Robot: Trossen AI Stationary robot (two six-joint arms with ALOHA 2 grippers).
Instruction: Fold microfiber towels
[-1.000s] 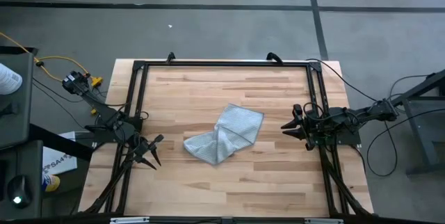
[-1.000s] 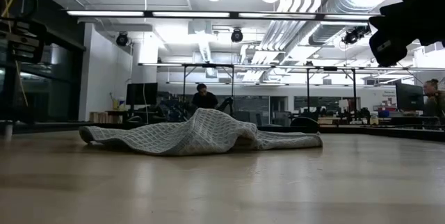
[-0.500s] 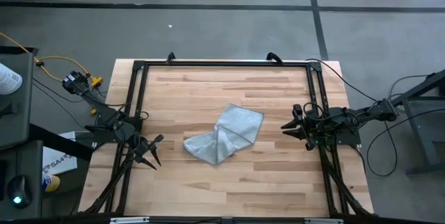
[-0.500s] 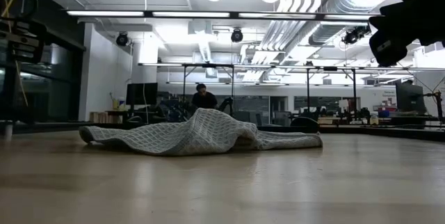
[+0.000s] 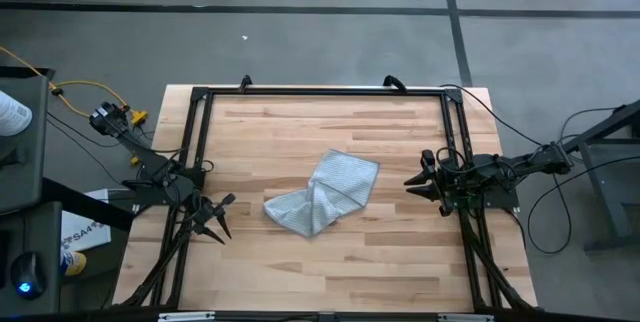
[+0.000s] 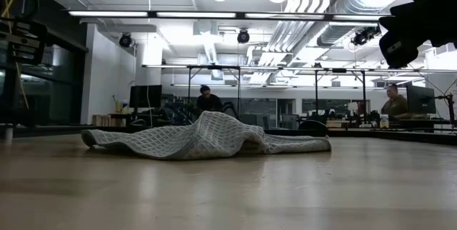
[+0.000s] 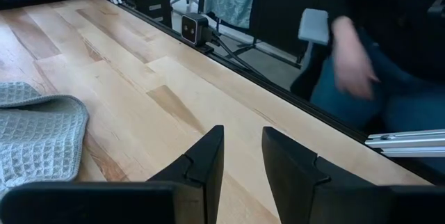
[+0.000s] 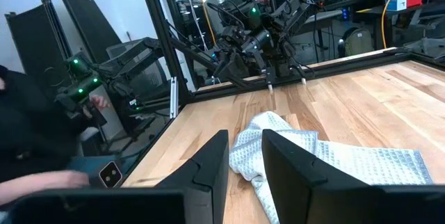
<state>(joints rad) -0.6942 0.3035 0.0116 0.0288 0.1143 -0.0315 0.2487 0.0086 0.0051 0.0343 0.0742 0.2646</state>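
Note:
The light grey-blue microfiber towel [image 5: 323,193] lies crumpled in the middle of the wooden table [image 5: 270,122], its underside on the wood, with a raised hump at its centre in the low view [image 6: 207,137]. It also shows in the left wrist view [image 7: 35,133] and the right wrist view [image 8: 327,158]. My left gripper [image 5: 215,219] waits at the table's left edge, fingers slightly open [image 7: 242,158], empty. My right gripper [image 5: 418,182] waits at the table's right edge, fingers slightly open [image 8: 245,158], empty. Both are well clear of the towel.
A black metal frame [image 5: 320,90] runs around the tabletop. A small camera [image 7: 196,28] sits at the table's near edge. A person sits just beyond that edge [image 7: 375,57]. People show in the room behind [image 6: 394,103].

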